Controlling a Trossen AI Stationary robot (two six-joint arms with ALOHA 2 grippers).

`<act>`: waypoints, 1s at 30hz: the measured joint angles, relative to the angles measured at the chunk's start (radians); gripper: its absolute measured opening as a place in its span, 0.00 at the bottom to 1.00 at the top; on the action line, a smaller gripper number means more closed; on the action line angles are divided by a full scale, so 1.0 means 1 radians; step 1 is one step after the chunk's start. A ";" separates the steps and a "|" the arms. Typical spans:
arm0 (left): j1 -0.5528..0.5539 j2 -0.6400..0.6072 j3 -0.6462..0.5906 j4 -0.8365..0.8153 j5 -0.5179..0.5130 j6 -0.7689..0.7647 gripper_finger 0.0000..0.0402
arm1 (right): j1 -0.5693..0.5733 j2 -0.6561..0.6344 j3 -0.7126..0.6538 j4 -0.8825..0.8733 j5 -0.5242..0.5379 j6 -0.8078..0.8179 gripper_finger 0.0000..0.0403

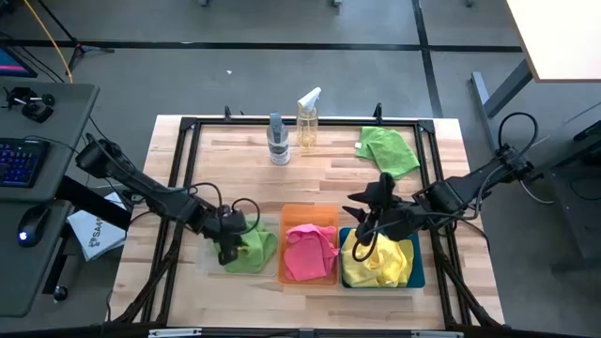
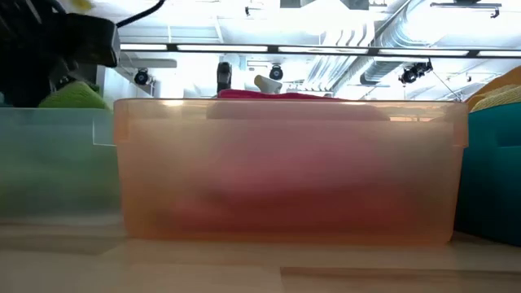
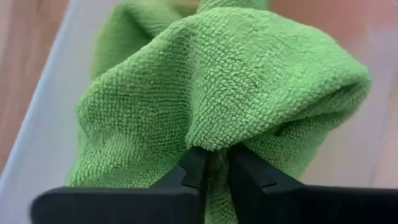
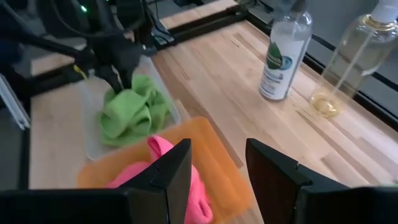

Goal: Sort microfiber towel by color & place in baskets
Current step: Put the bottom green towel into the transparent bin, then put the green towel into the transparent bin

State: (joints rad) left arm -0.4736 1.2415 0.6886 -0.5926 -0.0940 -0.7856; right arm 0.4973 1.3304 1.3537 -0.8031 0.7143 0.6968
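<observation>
Three bins stand in a row near the table's near edge. The clear bin [image 1: 211,258] holds a green towel [image 1: 252,250], the orange bin [image 1: 308,214] a pink towel [image 1: 310,252], the dark blue bin [image 1: 416,272] a yellow towel [image 1: 378,263]. My left gripper [image 1: 228,252] is over the clear bin, shut on the green towel [image 3: 236,87]. My right gripper [image 1: 364,218] hovers open near the far left corner of the blue bin. A second green towel [image 1: 390,150] lies flat near the table's far right corner. My left gripper pinches a bunched fold of the green towel [image 3: 214,146] between its two fingers [image 3: 194,168], coming from above. Several layers gather at the fingers. The towel's body spreads out beyond them inside the clear bin [image 3: 43,130]; whether it rests on the floor there I cannot tell.
A clear bottle [image 1: 278,141] and a yellowish spray bottle [image 1: 309,120] stand near the table's far edge. A black frame [image 1: 282,123] runs around the tabletop. Bare wood lies between the bottles and the bins.
</observation>
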 joint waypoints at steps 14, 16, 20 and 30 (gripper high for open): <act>0.084 -0.005 0.387 -0.460 0.075 0.520 0.49 | -0.079 -0.003 0.001 0.117 -0.019 0.116 0.36; 0.095 -0.029 0.420 -0.489 0.043 0.544 0.52 | -0.123 -0.003 0.002 0.044 -0.045 0.250 0.36; 0.140 -0.151 0.368 -0.370 -0.131 0.522 0.53 | -0.250 -0.004 -0.014 -0.267 -0.114 0.496 0.36; 0.380 -0.415 -0.010 0.311 -0.322 0.282 0.53 | -0.823 -0.072 -0.365 -0.212 -0.386 0.294 0.40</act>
State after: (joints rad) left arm -0.0931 0.8264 0.6782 -0.2815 -0.4161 -0.5041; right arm -0.3253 1.2583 0.9891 -1.0153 0.3282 0.9906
